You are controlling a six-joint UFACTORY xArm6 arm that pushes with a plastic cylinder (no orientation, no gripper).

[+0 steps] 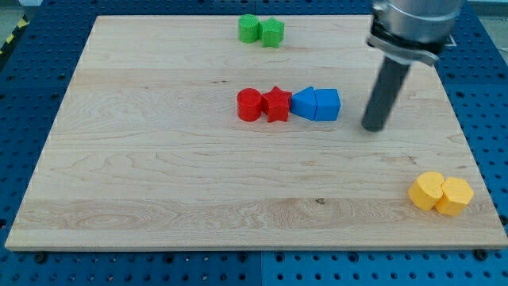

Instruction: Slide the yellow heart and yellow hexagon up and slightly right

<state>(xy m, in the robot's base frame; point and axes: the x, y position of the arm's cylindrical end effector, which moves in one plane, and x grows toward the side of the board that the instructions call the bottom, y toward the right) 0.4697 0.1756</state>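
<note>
The tool's tip point(373, 126), a bare rod holding nothing, rests right of the blue blocks point(316, 104). The yellow hexagon point(427, 190) and yellow heart point(455, 196) touch at the worktop's point(159, 183) bottom-right corner.

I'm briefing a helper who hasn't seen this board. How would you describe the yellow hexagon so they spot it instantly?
Start at the wooden board and go to its corner at the view's bottom right, where two yellow blocks touch. The yellow hexagon block is the right one, with flat facets; the yellow heart block beside it is rounder.
</note>
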